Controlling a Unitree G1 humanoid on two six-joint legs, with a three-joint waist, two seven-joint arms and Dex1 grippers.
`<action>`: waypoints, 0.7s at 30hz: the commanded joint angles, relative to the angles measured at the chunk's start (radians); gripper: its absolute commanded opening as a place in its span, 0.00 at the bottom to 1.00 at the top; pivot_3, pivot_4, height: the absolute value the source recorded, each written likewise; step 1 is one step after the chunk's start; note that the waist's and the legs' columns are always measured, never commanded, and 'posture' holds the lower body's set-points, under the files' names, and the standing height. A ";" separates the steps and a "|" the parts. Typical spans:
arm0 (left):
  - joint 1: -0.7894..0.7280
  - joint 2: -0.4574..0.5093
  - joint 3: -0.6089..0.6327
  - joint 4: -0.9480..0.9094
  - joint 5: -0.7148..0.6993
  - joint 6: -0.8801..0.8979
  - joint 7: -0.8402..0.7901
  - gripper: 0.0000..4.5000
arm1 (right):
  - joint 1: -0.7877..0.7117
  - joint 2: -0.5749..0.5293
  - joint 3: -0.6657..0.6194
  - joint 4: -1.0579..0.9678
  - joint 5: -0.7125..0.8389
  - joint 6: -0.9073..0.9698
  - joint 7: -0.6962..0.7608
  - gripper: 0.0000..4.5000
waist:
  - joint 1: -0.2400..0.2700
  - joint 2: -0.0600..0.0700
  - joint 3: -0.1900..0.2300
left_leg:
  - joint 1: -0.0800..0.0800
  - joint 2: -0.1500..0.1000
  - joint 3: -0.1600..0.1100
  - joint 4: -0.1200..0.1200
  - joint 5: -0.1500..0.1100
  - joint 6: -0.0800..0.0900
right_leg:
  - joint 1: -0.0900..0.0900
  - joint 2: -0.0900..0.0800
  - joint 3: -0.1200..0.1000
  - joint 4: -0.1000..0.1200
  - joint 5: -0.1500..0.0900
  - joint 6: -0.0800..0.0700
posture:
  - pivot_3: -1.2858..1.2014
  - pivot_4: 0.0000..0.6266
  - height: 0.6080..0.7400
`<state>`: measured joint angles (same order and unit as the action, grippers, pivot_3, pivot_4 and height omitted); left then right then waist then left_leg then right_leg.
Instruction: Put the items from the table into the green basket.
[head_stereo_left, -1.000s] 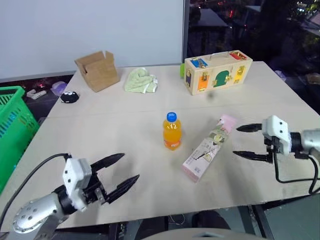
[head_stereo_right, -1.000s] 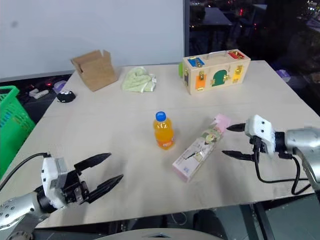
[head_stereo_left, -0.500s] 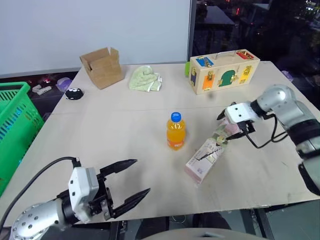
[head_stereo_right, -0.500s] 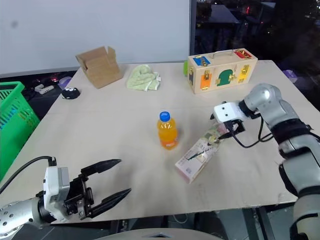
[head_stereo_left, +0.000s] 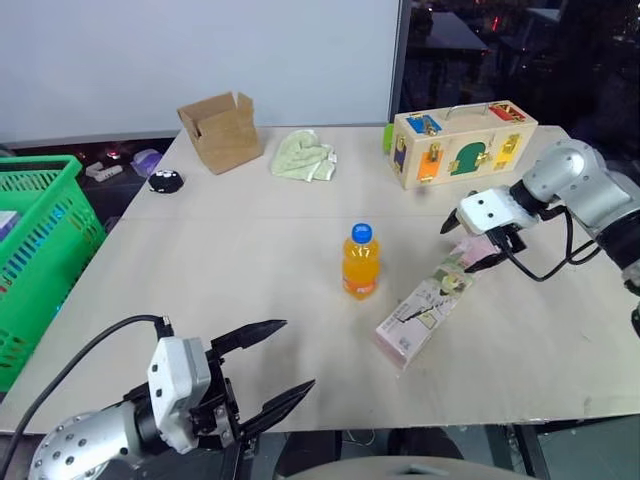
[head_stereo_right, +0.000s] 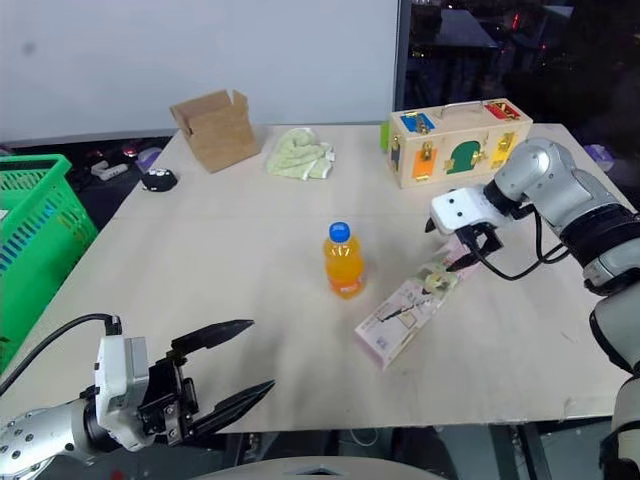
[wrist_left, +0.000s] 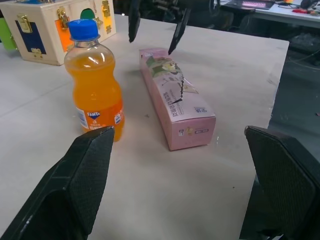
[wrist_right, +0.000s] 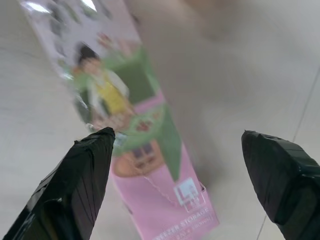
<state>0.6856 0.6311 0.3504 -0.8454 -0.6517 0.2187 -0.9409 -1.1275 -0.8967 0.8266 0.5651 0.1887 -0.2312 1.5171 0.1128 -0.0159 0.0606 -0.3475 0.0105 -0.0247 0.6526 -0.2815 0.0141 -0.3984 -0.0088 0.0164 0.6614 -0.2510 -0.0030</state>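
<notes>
Over the far end of the pink-and-white carton (head_stereo_left: 424, 310) hangs the right gripper (head_stereo_left: 466, 245), pointing down, its two black fingers spread wide with one on each side of that end and not pinching it. That carton lies flat on the pale table (head_stereo_left: 250, 260), slanting from the gripper back toward the near edge. Just beside it on the left stands the orange-drink bottle (head_stereo_left: 360, 262), upright, with its blue cap on. Down at the near edge of the table the left gripper (head_stereo_left: 268, 367) hovers with its fingers spread too and nothing between them, well apart from the bottle. Off the left side of the table sits the green basket (head_stereo_left: 40, 255). At the far side of the table are a wooden box with coloured doors (head_stereo_left: 463, 142), a crumpled green cloth (head_stereo_left: 305, 157), an open cardboard box (head_stereo_left: 222, 131) and a small black thing (head_stereo_left: 165, 181).
</notes>
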 joint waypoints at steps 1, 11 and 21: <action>-0.026 0.005 -0.002 -0.009 -0.017 0.006 0.020 0.97 | 0.006 -0.008 0.005 -0.035 0.012 0.011 0.097 0.96 | 0.003 0.000 0.000 | 0.000 0.000 0.000 0.000 0.000 0.000 | 0.000 0.000 0.000 0.000 0.000 0.000 | 0.63 0.00 1.00; -0.056 0.018 -0.030 -0.025 -0.023 0.055 0.050 0.97 | 0.082 0.019 -0.085 0.014 -0.087 -0.045 0.097 0.96 | 0.012 0.000 0.000 | -0.001 -0.001 0.000 0.001 0.000 0.000 | 0.001 0.000 0.000 0.000 0.001 -0.001 | 0.63 0.00 1.00; -0.045 0.023 -0.036 -0.044 -0.022 0.069 0.067 0.97 | 0.086 0.121 -0.101 0.181 -0.267 -0.159 0.046 0.96 | 0.010 0.000 0.000 | 0.000 -0.001 -0.001 0.001 0.000 0.000 | 0.001 0.001 0.000 0.000 0.001 -0.002 | 0.63 0.00 1.00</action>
<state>0.6418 0.6479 0.3116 -0.8472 -0.6619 0.2905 -0.8820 -1.0277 -0.7789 0.7621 0.7230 -0.0527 -0.3602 1.5158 0.1230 -0.0159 0.0605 -0.3478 0.0099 -0.0254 0.6535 -0.2815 0.0141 -0.3975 -0.0083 0.0159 0.6615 -0.2500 -0.0045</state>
